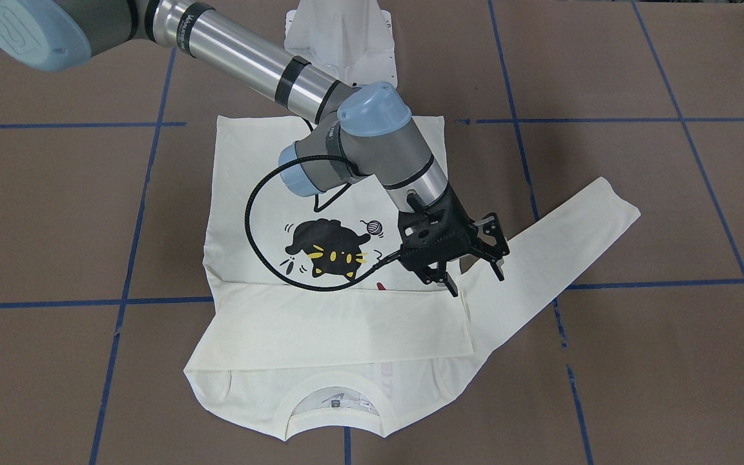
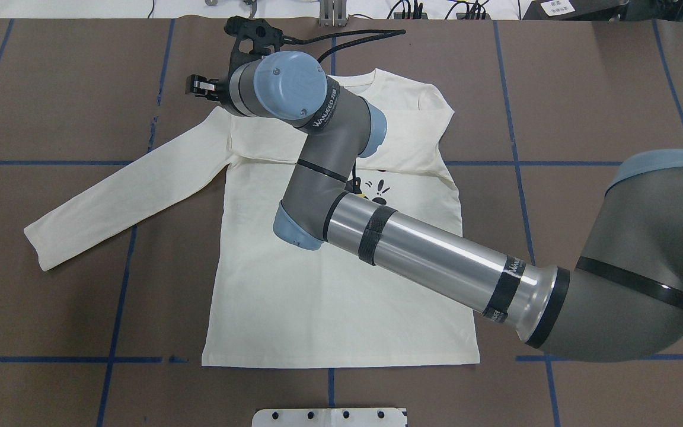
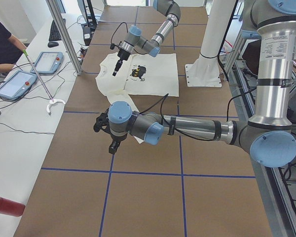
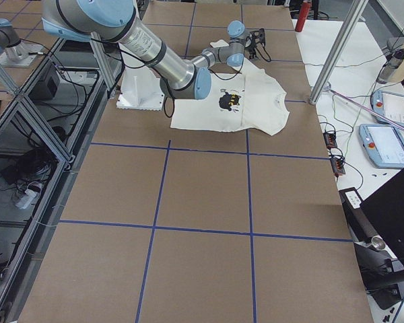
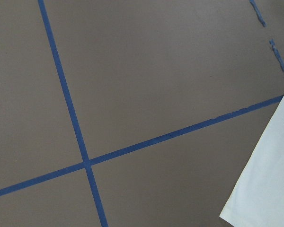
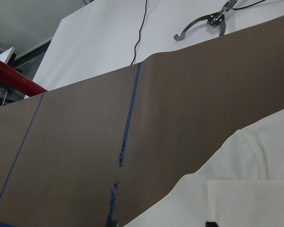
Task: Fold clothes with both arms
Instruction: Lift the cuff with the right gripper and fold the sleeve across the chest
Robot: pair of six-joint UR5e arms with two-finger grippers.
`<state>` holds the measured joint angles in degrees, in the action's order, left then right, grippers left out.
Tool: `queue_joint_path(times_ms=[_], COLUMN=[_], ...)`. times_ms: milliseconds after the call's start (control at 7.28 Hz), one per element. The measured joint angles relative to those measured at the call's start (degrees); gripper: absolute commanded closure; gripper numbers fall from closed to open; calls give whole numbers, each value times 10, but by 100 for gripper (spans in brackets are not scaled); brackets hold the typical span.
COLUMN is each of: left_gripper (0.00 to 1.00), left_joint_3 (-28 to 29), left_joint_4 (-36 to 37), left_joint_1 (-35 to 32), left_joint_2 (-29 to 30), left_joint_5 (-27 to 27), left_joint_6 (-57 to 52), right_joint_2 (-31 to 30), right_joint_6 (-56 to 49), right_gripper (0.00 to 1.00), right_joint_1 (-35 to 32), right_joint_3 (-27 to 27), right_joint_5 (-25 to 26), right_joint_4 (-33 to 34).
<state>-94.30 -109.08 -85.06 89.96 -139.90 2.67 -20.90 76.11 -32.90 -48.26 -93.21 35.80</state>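
The cream long-sleeved T-shirt (image 1: 268,194) lies flat, print side up, with the black cat (image 1: 327,248) showing. One sleeve is folded across the chest (image 1: 340,323). The other sleeve (image 1: 572,239) stretches out sideways on the table. My right gripper (image 1: 475,274) hangs open over the shoulder at the base of that outstretched sleeve, holding nothing; in the overhead view it (image 2: 199,86) pokes out past the wrist. My left gripper (image 3: 112,146) hovers beyond the sleeve's cuff (image 5: 270,189), seen only from the side, and it is wide open.
The table is brown with a blue tape grid (image 2: 122,296). The white pedestal (image 1: 340,39) stands behind the shirt's hem. Beside the table are a red cylinder (image 3: 5,205), teach pendants (image 3: 15,84), a hooked tool (image 6: 199,26) and a person's arm (image 3: 0,61).
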Motion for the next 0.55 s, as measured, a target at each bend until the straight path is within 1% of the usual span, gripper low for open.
queue_joint_path(times_ms=[137,275,412,550], left_gripper=[0,0,0,0], left_joint_3=[0,-1,-3,-7], left_joint_4=[-8,-37,-85,-147], left_joint_1=[1,7,29,62], left_joint_2=[0,-1,-10,-30], left_joint_5=[1,10,39,82], left_joint_6=[25,81,161,250], right_joint_2=[-2,-15,-47,-90], right_joint_6=[2,4,3,1], right_gripper=[0,0,0,0], right_joint_1=[1,0,-9,-30], right_joint_3=[-6,-33,-88,-153], right_joint_5=[0,-5,-26,-71], right_joint_4=[17,57,110,168])
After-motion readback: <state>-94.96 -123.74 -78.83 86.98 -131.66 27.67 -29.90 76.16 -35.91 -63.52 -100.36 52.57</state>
